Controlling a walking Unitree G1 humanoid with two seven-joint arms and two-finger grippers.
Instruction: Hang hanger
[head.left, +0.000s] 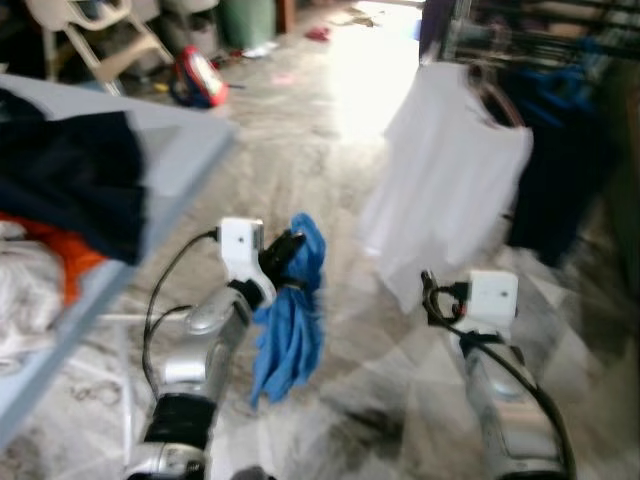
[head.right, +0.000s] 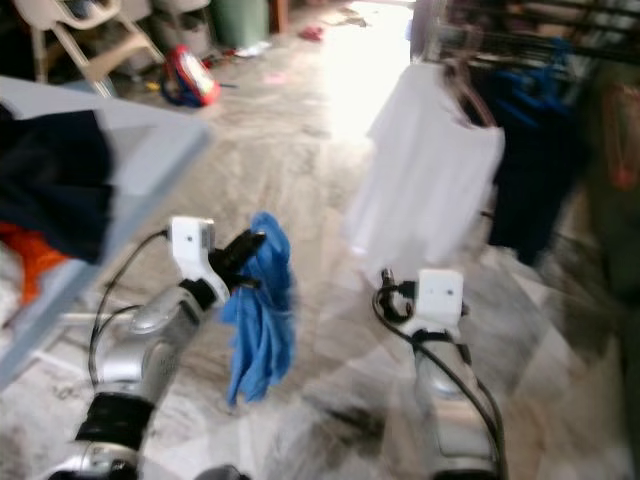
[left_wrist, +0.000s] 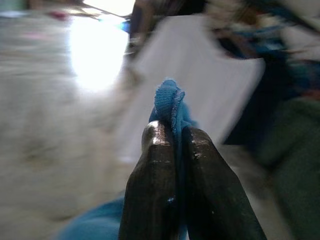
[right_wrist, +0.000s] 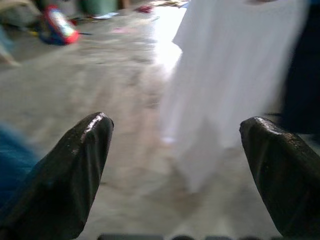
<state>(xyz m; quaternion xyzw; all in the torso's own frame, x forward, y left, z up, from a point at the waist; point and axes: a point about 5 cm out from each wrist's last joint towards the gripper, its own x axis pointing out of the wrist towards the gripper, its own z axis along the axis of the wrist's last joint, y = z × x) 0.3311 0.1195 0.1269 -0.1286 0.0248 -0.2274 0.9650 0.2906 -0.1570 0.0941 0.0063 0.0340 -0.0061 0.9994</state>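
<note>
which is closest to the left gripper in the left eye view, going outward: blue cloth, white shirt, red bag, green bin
1. blue cloth, pinched in the left gripper itself.
2. white shirt, hanging ahead to the right.
3. red bag, on the floor farther ahead.
4. green bin, at the far back.

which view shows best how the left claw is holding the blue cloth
The left wrist view: the left claw is shut on a fold of the blue cloth, seen up close. The left eye view shows the cloth's length hanging from the claw; in the right wrist view it is a blue blur at the edge.
</note>
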